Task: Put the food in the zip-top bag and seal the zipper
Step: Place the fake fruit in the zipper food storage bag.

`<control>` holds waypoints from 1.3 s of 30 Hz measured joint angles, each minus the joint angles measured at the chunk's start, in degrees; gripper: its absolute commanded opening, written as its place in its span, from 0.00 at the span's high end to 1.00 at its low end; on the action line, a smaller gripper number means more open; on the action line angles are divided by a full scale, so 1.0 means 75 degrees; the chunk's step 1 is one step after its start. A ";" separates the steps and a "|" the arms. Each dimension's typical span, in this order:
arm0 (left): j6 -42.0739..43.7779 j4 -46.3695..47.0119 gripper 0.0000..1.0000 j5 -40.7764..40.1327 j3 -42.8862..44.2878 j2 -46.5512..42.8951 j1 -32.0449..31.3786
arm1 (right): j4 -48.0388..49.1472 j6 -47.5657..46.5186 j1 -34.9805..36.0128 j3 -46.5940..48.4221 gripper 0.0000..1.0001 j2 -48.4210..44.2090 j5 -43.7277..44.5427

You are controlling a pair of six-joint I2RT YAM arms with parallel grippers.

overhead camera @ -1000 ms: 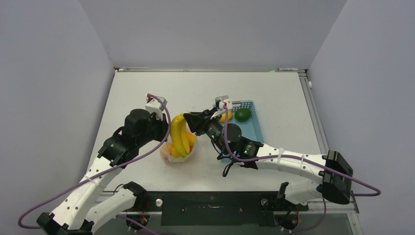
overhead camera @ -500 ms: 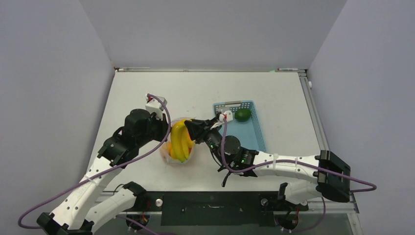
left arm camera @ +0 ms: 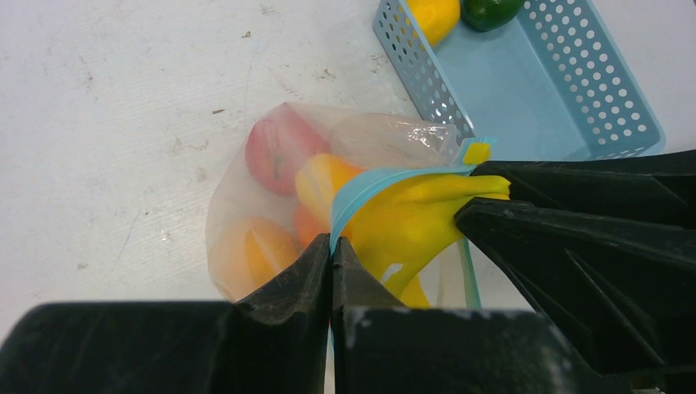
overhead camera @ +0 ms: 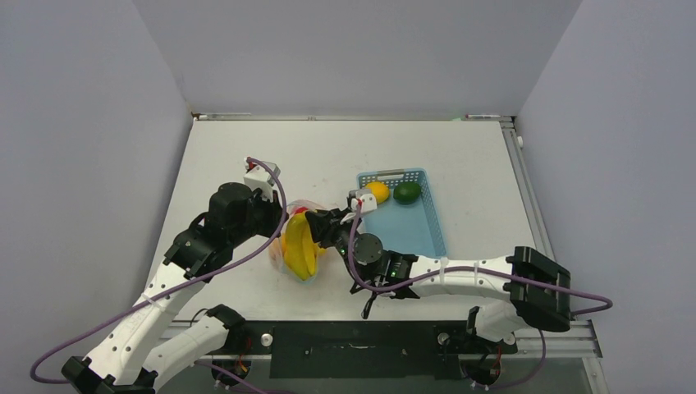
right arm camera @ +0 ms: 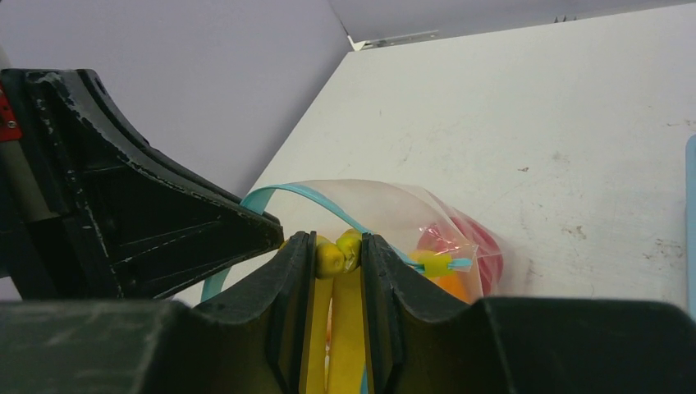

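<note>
The clear zip-top bag [overhead camera: 287, 246] lies left of centre with its mouth held up. It holds a red apple [left arm camera: 277, 146], an orange [left arm camera: 250, 256] and other fruit. My left gripper [left arm camera: 331, 246] is shut on the teal zipper strip [left arm camera: 361, 190] at the mouth's edge. My right gripper [right arm camera: 337, 246] is shut on the yellow bananas [right arm camera: 345, 320] and holds them in the bag's mouth [overhead camera: 300, 246]. A yellow lemon [overhead camera: 377, 191] and a green lime [overhead camera: 406, 192] lie in the blue basket [overhead camera: 414, 234].
The light-blue lattice basket sits just right of the bag, close to my right arm [overhead camera: 460, 275]. Grey walls stand on three sides of the white table [overhead camera: 460, 156]. The yellow zipper slider [left arm camera: 477, 153] sits at the bag's far corner.
My right gripper has moved down with the bananas, lowering them from above the bag into its mouth. The lemon in the basket has come into view. My left gripper has held still.
</note>
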 measured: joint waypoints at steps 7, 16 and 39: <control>0.0000 0.0000 1.00 0.0026 0.0000 0.0000 0.0000 | -0.0702 0.0586 0.0000 0.0612 0.95 0.0455 0.0539; 0.0012 0.0000 1.00 0.0216 0.0000 0.0015 0.0023 | -0.2020 0.1754 -0.0003 0.1716 0.95 0.1119 0.1507; 0.0012 0.0000 1.00 0.0513 0.0000 0.0044 0.0035 | -0.2789 0.3404 -0.0003 0.2148 0.52 0.1903 0.2396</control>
